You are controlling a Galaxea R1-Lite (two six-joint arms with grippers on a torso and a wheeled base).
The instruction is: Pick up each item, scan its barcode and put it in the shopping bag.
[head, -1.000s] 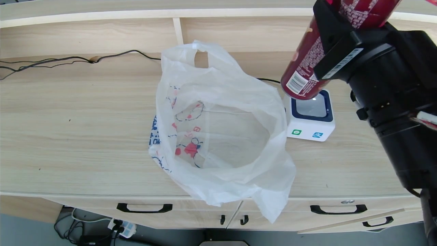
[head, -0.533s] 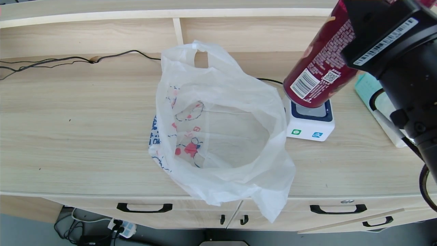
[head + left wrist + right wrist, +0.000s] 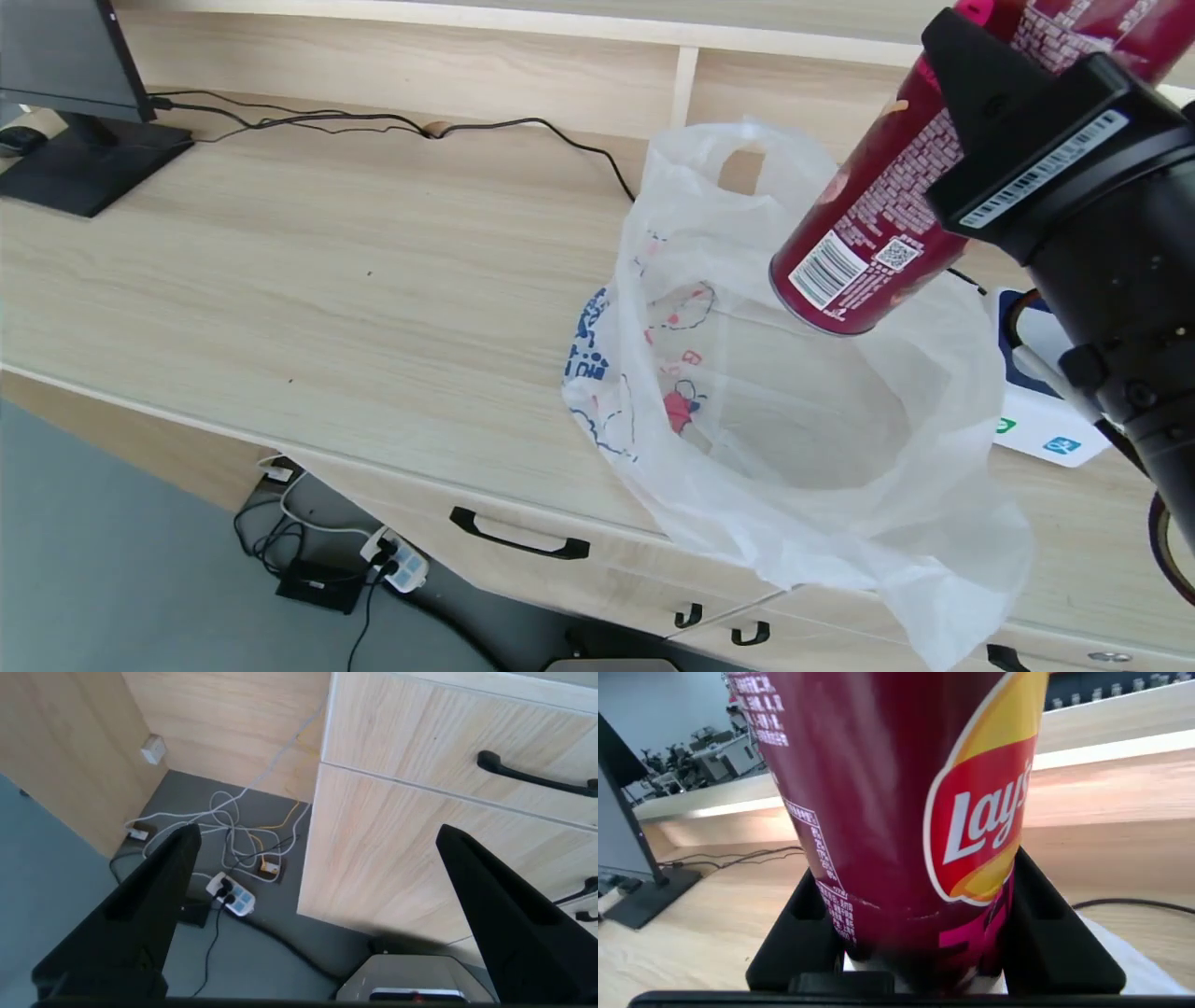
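The right gripper (image 3: 924, 929) has its black fingers (image 3: 799, 929) closed on either side of a dark red chip can (image 3: 864, 233). The can sits in the upper right of the head view, tilted with its bottom end low and toward the frame's left. A barcode label near that end faces the camera. The can hangs over the open mouth of the white, see-through shopping bag (image 3: 747, 485) and is not inside it.

The bag stands on the pale wooden bench (image 3: 327, 271), right of centre in the frame. One handle loop stands up at the back, and the loose front part droops over the bench's front edge. A white and blue scanner box (image 3: 1046, 434) sits at the right edge, partly hidden by the bag's wall and the right arm.

A dark monitor (image 3: 56, 47) on a flat black stand (image 3: 84, 159) fills the upper left corner. Black cables (image 3: 327, 119) trail from it along the back of the bench toward the bag.

Below the bench front are drawers with black handles (image 3: 518, 539). A white power strip (image 3: 397, 565) lies on the grey floor among wires.

The left gripper (image 3: 318, 845) hangs low beside the drawer fronts. Its fingers (image 3: 140, 919) are spread wide with nothing between them, and the floor wiring shows beyond.
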